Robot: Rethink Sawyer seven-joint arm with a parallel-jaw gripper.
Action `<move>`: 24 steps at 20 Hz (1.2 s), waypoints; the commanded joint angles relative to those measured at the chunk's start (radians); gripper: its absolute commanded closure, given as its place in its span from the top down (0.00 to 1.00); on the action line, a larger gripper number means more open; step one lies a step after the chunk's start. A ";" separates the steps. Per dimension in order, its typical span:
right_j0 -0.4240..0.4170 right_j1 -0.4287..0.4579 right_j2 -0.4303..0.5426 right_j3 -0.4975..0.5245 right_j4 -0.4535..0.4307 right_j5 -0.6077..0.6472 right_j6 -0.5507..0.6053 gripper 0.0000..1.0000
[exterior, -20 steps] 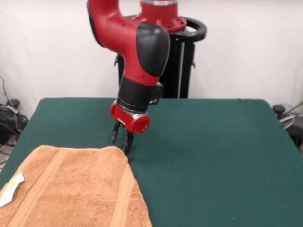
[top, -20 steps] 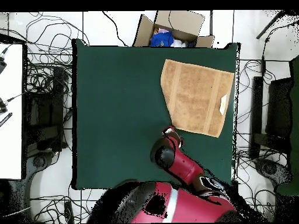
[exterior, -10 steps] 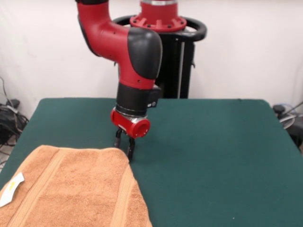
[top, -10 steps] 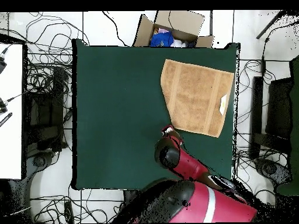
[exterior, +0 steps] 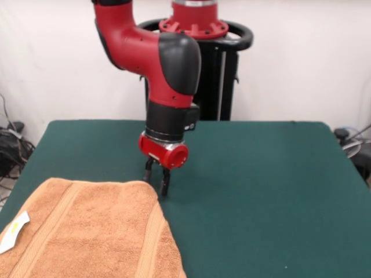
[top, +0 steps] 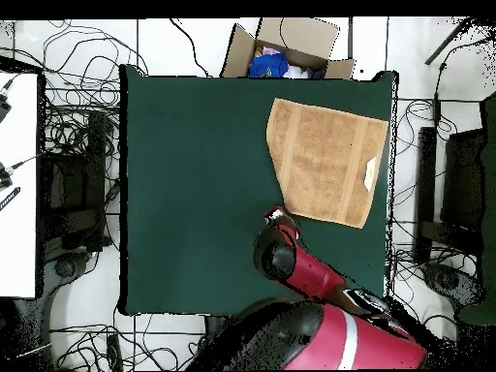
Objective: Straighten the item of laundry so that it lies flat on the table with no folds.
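Green felt table (exterior: pixel 261 191); white wall | towel (exterior: pixel 87 231) at corner | pincer (exterior: pixel 156 180) fully open, empty

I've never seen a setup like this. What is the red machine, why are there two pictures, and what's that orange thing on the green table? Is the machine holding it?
The red and black machine is a robot arm on a black stand. Its grasping part, the end effector, has two dark fingers pointing down, fully open.

Both pictures show the same moment. One camera sits across the table facing the robot. The other looks straight down from above, with the robot at the bottom of that picture, so sides appear swapped between them.

The orange thing is a towel with woven stripes and a small white tag. It lies toward one corner of the table; from above its outline is lopsided, with one edge slanting.

Nothing is held. The end effector is next to the towel's nearest corner, low over the green cloth, with nothing between its fingers.

Beyond the table, a cardboard box sits on the floor among cables.
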 commanded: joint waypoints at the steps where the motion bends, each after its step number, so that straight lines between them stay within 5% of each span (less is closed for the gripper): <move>1: 0.052 -0.034 0.063 -0.102 -0.054 -0.008 0.107 1.00; 7: 0.012 -0.018 0.117 -0.121 -0.163 -0.069 0.125 1.00; 12: 0.134 -0.017 -0.060 -0.158 -0.096 0.035 0.034 1.00; 24: 0.253 0.027 -0.225 -0.210 -0.038 0.170 0.038 1.00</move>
